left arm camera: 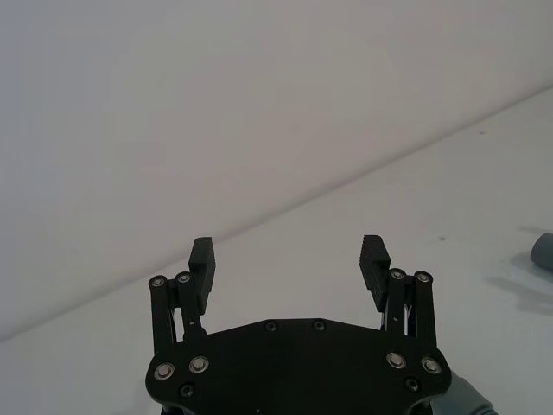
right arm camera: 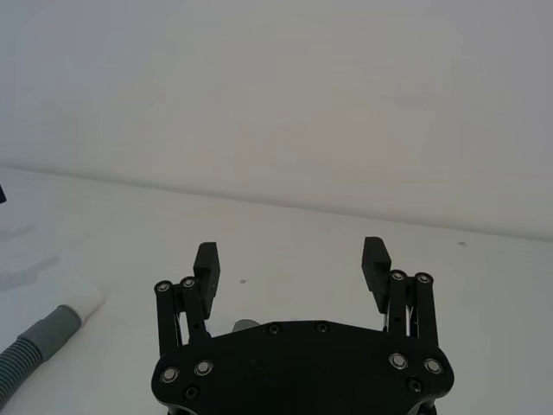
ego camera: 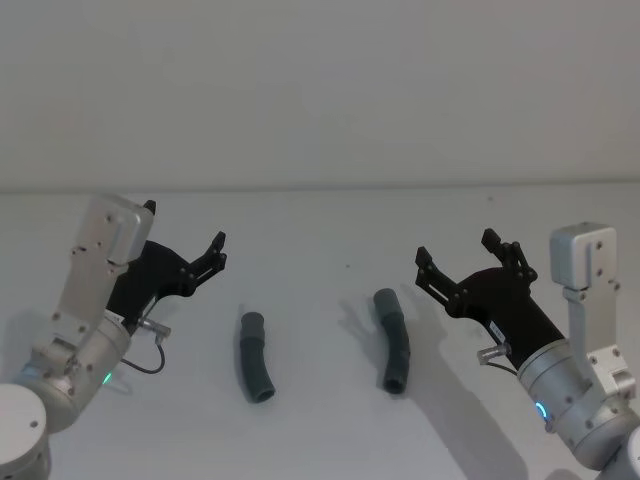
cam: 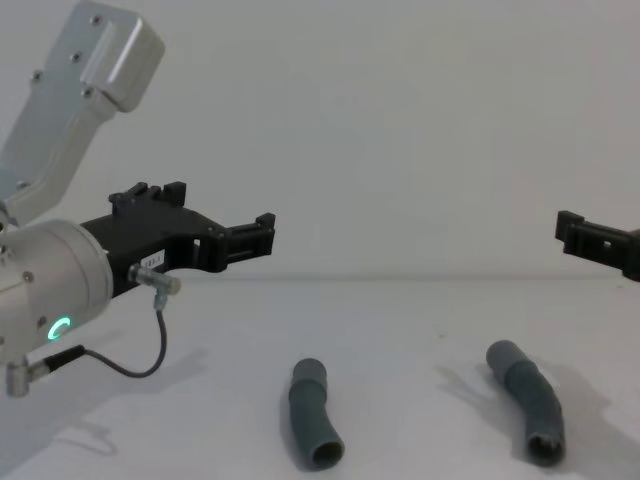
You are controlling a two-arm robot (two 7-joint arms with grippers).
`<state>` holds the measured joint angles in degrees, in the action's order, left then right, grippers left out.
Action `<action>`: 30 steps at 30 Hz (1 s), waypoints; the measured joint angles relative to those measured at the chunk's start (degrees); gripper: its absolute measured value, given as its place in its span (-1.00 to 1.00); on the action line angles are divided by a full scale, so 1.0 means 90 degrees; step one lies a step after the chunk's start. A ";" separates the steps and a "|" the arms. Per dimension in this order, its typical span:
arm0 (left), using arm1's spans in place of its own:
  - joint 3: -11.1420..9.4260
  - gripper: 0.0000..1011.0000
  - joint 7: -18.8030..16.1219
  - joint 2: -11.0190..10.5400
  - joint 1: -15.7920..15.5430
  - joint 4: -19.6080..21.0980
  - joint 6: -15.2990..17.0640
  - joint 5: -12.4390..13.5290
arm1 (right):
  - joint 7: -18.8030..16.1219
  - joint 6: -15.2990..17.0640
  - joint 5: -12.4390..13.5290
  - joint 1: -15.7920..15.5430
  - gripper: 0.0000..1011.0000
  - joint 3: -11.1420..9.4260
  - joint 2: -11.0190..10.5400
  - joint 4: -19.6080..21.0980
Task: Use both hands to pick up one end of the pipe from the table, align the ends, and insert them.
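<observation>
Head view is showing two dark grey pipe pieces lying on the white matte table [ego camera: 320, 435], each gently bent, with a ribbed middle and smooth collars. The left pipe piece [ego camera: 253, 357] and the right pipe piece [ego camera: 393, 340] are resting well apart and roughly parallel, and in the chest view their near ends are showing as hollow mouths. In the right wrist view a narrow white tip [right arm camera: 86, 301] is capping one piece's grey collar. The left gripper [ego camera: 183, 228] is hanging above the table to the left of the left pipe piece, its black angular fingers spread wide and holding nothing. The right gripper [ego camera: 456, 248] is hovering to the right of the right pipe piece, equally wide open and empty. Open table surface is lying between each gripper and its nearer piece. The table's far edge is meeting a plain pale wall [ego camera: 320, 90]. A thin black cable [ego camera: 148, 362] is looping from the left wrist, left of the pieces.
</observation>
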<state>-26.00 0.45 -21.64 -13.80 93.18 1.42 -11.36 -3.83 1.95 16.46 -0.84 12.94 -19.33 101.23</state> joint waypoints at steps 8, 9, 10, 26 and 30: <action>0.0032 0.98 -0.0103 0.0126 -0.0059 0.0081 0.0493 -0.0008 | 0.0000 0.0000 0.0000 0.0000 0.98 0.0000 0.0000 0.0000; 0.0044 0.98 -0.0129 0.0162 -0.0069 0.0108 0.0631 -0.0024 | 0.0000 0.0001 0.0000 0.0000 0.98 0.0000 0.0000 0.0000; 0.0056 0.98 -0.0159 0.0204 -0.0080 0.0143 0.0794 -0.0052 | 0.0000 0.0000 0.0000 0.0000 0.98 0.0000 0.0000 0.0000; 0.0210 0.98 -0.0424 0.0660 -0.0167 0.0525 0.2599 -0.0428 | 0.0000 0.0000 0.0000 0.0000 0.98 0.0000 0.0000 0.0000; 0.0245 0.98 -0.0477 0.0775 -0.0195 0.0620 0.3107 -0.0542 | 0.0000 0.0000 0.0000 0.0000 0.98 0.0000 0.0000 0.0000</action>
<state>-23.80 -3.84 -14.66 -15.55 98.76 29.39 -16.24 -3.83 1.95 16.46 -0.84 12.94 -19.34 101.23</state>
